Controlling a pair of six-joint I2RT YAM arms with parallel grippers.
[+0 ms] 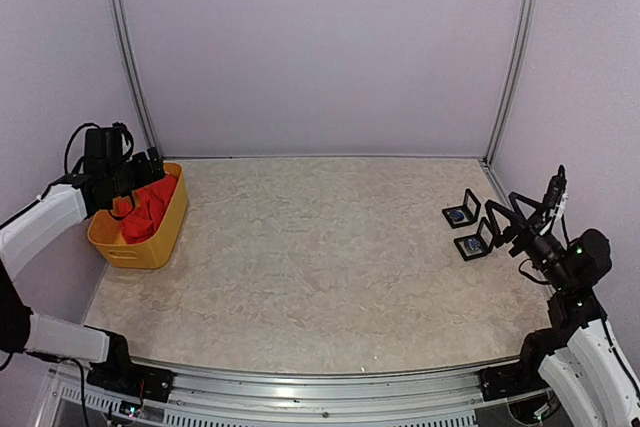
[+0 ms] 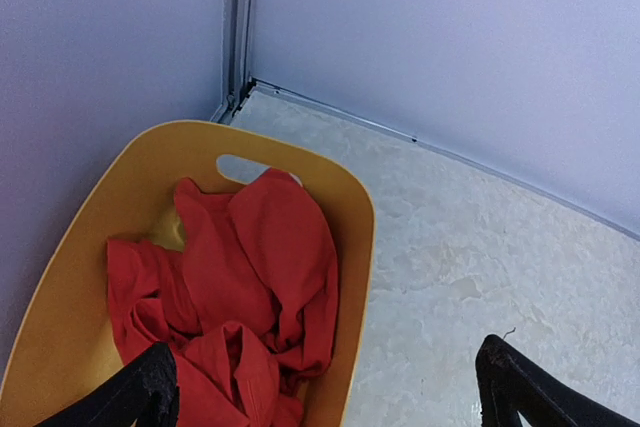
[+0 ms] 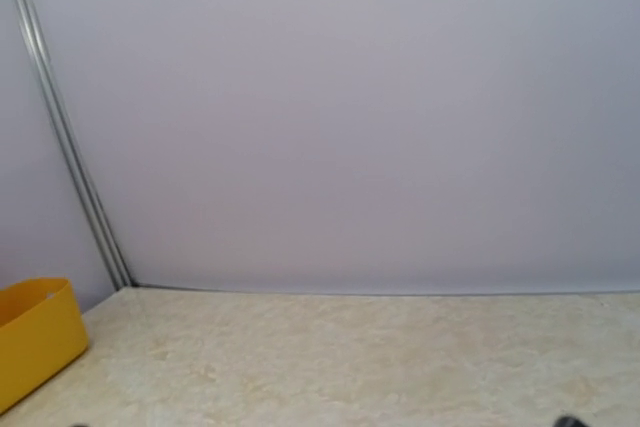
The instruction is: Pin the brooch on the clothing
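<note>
The clothing [image 1: 150,209], a bright red T-shirt, lies crumpled in a yellow basket [image 1: 170,232] at the table's far left. My left gripper [image 1: 145,169] hovers over the basket, open. In the left wrist view its fingertips [image 2: 152,387] straddle the clothing [image 2: 250,277] and the basket's right rim [image 2: 360,247], touching neither. Two small open black cases [image 1: 460,214] [image 1: 472,245] stand at the right, each holding a small bluish item, probably a brooch. My right gripper [image 1: 500,219] hangs open just right of the cases and holds nothing.
Grey walls close in the table at the back and both sides, with metal posts in the corners [image 1: 130,77]. The right wrist view looks level across the marbled tabletop [image 3: 350,357] toward the back wall, with the basket [image 3: 35,342] at its left edge.
</note>
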